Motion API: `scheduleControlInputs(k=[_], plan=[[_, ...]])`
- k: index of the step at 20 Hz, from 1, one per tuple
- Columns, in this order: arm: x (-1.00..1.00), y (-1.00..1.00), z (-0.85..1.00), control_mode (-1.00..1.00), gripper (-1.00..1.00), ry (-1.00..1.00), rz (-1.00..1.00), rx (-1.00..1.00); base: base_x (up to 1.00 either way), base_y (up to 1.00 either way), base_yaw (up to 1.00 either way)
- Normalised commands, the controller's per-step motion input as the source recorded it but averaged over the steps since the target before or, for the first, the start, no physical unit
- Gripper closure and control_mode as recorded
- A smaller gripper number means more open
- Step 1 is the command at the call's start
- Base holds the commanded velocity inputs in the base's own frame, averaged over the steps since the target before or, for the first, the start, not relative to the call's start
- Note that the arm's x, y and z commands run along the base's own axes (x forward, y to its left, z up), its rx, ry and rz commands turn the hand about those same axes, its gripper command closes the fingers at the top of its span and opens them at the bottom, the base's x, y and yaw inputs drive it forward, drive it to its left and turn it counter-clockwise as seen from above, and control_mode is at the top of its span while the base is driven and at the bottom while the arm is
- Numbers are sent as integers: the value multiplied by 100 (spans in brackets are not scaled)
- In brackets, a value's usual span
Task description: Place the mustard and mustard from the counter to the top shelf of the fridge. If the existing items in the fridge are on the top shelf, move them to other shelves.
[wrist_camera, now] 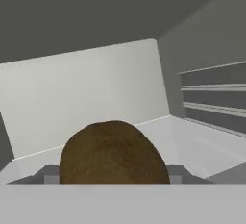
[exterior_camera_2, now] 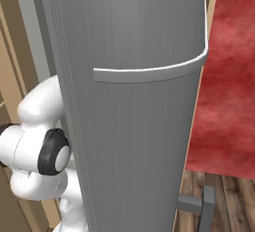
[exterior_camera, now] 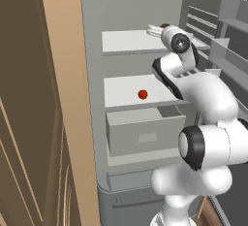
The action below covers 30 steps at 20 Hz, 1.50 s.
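One small orange-red ball (exterior_camera: 142,94) sits on the middle shelf; the gripper (exterior_camera: 156,30), part-closed, apparently grips the brown oval lump (wrist_camera: 114,153) on the top white shelf (exterior_camera: 128,40); mustards unplaced

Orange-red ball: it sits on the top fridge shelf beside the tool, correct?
Not quite. The orange-red ball sits on the middle shelf, below the tool, which reaches over the top shelf. The left base view shows it.

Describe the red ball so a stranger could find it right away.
Look into the open fridge at its white shelves. The ball sits on the middle shelf, just above the grey drawer. It is the one small orange-red thing among white and grey.
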Motion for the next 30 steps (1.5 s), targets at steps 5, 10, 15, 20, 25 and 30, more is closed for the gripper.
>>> scheduleControlInputs(k=[5,10,15,20,25,30], plan=[[-100,45,81,-100,100,-8,15,0,0,0,0],[-100,32,96,-100,100,9,9,0,0,0,0],[-100,3,10,-100,100,52,12,-4,0,0,0],[-100,0,-93,-100,100,73,22,-9,0,0,0],[-82,0,-100,-100,100,60,21,-4,0,0,0],[34,2,-90,-100,100,29,0,0,0,0,0]])
